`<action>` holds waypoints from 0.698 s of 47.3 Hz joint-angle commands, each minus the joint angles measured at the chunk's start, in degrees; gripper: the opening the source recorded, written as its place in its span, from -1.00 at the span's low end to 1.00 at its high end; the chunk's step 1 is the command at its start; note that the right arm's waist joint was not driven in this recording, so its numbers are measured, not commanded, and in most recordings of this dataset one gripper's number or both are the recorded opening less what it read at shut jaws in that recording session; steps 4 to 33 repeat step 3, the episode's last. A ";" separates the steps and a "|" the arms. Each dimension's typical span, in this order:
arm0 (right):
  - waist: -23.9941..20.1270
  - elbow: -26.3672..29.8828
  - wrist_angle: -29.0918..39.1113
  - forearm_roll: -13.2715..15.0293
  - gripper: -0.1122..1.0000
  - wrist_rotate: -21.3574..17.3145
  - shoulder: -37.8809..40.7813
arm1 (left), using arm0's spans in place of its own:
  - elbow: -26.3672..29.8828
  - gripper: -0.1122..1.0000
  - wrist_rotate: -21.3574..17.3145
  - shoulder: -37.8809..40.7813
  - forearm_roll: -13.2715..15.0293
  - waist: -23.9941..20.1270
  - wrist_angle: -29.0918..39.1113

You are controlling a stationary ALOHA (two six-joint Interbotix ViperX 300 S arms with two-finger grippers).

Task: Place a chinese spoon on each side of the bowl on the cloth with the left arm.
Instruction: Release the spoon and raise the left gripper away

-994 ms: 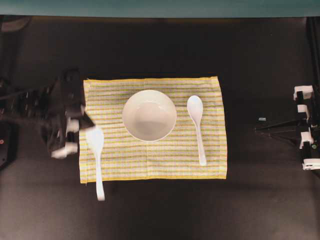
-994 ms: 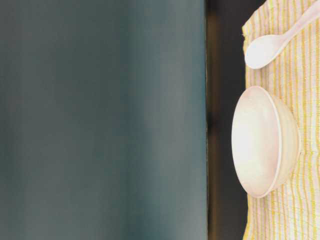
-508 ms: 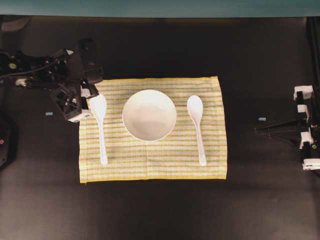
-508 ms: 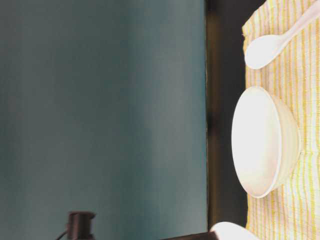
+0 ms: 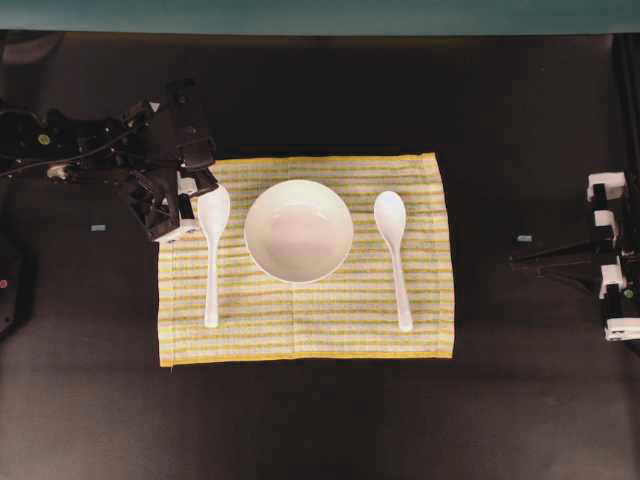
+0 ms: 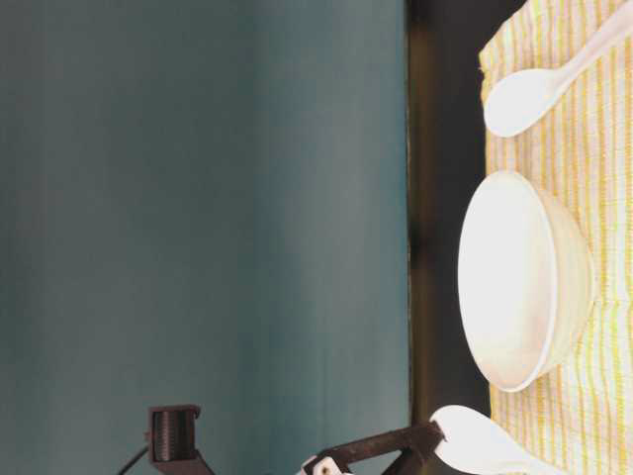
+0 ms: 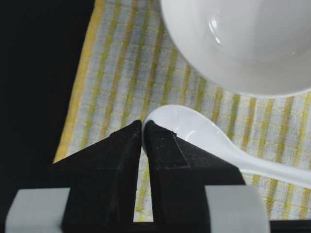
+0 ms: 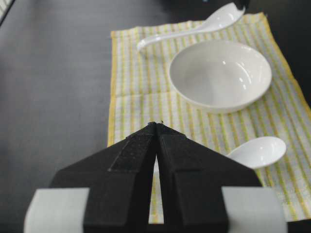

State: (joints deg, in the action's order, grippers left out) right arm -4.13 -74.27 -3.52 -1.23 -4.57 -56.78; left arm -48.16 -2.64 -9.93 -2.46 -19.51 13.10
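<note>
The white bowl [image 5: 298,230] sits mid-cloth on the striped yellow cloth [image 5: 300,325]. One chinese spoon [image 5: 395,255] lies right of the bowl, scoop to the rear. The other chinese spoon [image 5: 212,262] stretches along the cloth left of the bowl. My left gripper [image 5: 190,210] is shut on the rim of its scoop [image 7: 194,131], its black pads [image 7: 165,160] pinching the scoop's edge. The left gripper [image 7: 142,127] sits over the cloth's back left part. The right gripper [image 8: 157,125] is shut and empty, parked off the cloth's right side.
The dark tabletop [image 5: 320,420] surrounds the cloth. The right arm [image 5: 610,260] rests at the table's right edge. A teal wall [image 6: 198,198] stands behind the table. A small pale mark [image 5: 98,228] lies left of the cloth.
The left gripper carried the spoon from the cloth's front left edge rearward and right. The spoon now runs beside the bowl, over the cloth. The right arm stayed still.
</note>
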 commanded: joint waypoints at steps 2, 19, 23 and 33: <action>0.00 0.26 -0.35 0.00 -0.79 -0.26 0.18 | -0.09 -0.68 0.53 0.70 -0.18 0.09 -0.62; 0.00 0.26 -0.44 -0.09 -0.79 -0.26 0.26 | -0.09 -0.64 0.62 0.97 -0.18 0.09 -0.62; 0.00 0.26 -0.44 -0.09 -0.79 -0.26 0.26 | -0.09 -0.64 0.62 0.97 -0.18 0.09 -0.62; 0.00 0.26 -0.44 -0.09 -0.79 -0.26 0.26 | -0.09 -0.64 0.62 0.97 -0.18 0.09 -0.62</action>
